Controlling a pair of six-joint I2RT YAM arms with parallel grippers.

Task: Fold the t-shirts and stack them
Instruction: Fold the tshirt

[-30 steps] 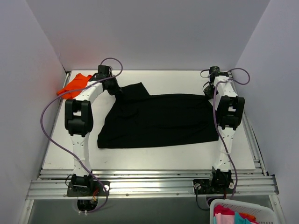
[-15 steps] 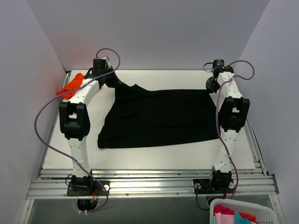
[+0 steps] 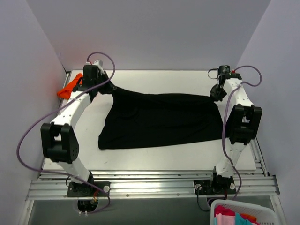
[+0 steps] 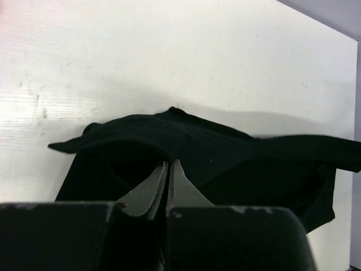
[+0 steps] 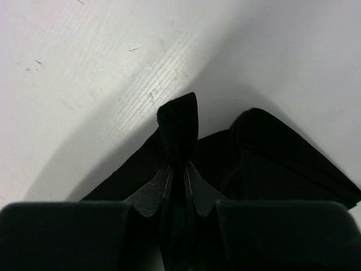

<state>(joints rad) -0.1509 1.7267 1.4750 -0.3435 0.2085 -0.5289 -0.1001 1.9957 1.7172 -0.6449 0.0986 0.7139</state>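
Moved since before: both far corners of black t-shirt (image 3: pixel 161 119) pulled up and farther apart; cloth stretched wider and flatter.
Place: middle of table (image 3: pixel 154 157), near edge lying flat, far edge lifted and tight from side to side.
Why held so: likely to pull out wrinkles before folding.
Other shirt: orange t-shirt (image 3: pixel 68 88) in a small bright heap at far left corner, apart from black one, not yet stacked.
Left side: left gripper (image 3: pixel 108 88) clamped tight on far left corner of black cloth.
Right side: right gripper (image 3: pixel 214 96) pinched tight on far right corner, a flap poking out past fingertips.
Outside: basket (image 3: pixel 239 213) off table, near right, more bright clothes inside.
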